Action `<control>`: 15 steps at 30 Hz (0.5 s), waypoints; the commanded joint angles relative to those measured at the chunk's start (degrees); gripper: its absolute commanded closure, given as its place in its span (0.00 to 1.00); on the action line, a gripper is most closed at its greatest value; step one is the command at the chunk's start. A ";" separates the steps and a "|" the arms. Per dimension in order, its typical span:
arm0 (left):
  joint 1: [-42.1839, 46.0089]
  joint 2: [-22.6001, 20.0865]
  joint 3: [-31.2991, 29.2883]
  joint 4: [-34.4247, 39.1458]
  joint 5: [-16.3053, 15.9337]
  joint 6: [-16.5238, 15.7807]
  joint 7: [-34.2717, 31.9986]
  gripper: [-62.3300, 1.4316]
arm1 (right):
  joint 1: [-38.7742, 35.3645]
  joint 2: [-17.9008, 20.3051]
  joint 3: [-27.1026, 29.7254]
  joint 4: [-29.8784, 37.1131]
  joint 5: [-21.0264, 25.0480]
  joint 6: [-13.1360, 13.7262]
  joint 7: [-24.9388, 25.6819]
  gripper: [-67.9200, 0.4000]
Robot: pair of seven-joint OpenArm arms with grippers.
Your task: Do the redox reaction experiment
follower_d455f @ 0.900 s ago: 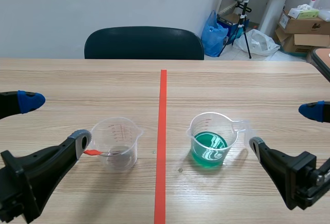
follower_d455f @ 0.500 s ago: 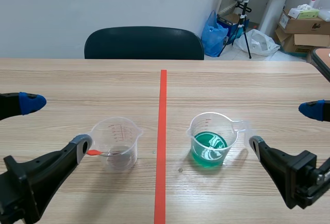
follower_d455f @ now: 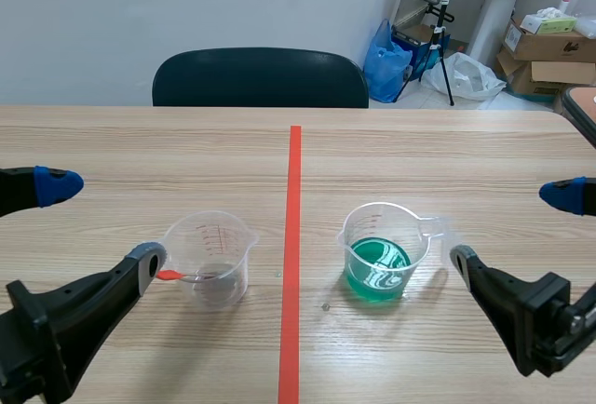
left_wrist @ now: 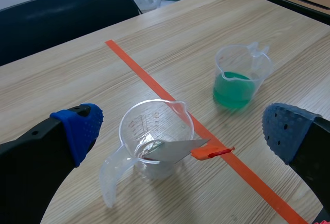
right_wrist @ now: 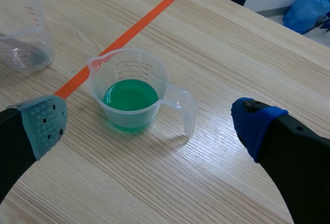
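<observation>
A clear beaker (follower_d455f: pixel 209 255) stands left of the orange-red tape line. A thin metal strip with an orange-red end (follower_d455f: pixel 172 276) leans inside it, poking over the rim. A second clear beaker (follower_d455f: pixel 382 250), holding green liquid, stands right of the line. My left gripper (follower_d455f: pixel 98 222) is open just left of the strip's beaker. In the left wrist view that beaker (left_wrist: pixel 154 136) and strip (left_wrist: pixel 178 149) lie between the spread fingers of my left gripper (left_wrist: pixel 183 128). My right gripper (follower_d455f: pixel 512 227) is open to the right of the green beaker (right_wrist: pixel 131 95), which lies ahead between its fingers (right_wrist: pixel 149 123).
A dark chair (follower_d455f: pixel 261 78) stands behind the table's far edge. Cardboard boxes (follower_d455f: pixel 549 46) and a blue bag (follower_d455f: pixel 386 60) sit on the floor at the back right. The tape line (follower_d455f: pixel 291 264) runs down the table's middle.
My left gripper has stayed where it was. The beakers and the right arm have not moved.
</observation>
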 commanded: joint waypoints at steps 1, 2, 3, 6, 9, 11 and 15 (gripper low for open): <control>0.26 0.26 -0.17 1.01 -0.55 -0.11 -1.03 0.00 | 0.98 0.20 0.66 0.96 0.00 -0.13 0.92 0.00; 0.26 0.26 -0.17 1.01 -0.55 -0.11 -1.05 0.00 | 1.27 0.37 0.66 0.96 -0.04 0.57 0.87 0.00; 0.26 0.26 -0.17 1.01 -0.55 -0.11 -1.20 0.00 | 1.64 0.52 0.66 0.96 -0.28 1.27 0.85 0.00; 0.26 0.26 -0.17 1.01 -0.55 -0.11 -1.20 0.00 | 2.89 0.52 0.66 0.96 -1.57 1.57 1.55 0.00; 0.33 0.26 -0.17 1.01 -0.55 -0.09 -1.18 0.00 | 4.57 0.59 0.66 0.94 -3.28 3.48 2.45 0.00; 1.01 0.24 -0.20 1.01 -0.09 0.50 -1.22 0.00 | 5.88 0.66 0.66 0.94 -4.04 6.19 2.47 0.00; 3.69 0.24 -1.18 1.01 0.33 3.17 -1.44 0.00 | 8.41 0.66 -0.39 0.94 -4.33 10.91 2.40 0.00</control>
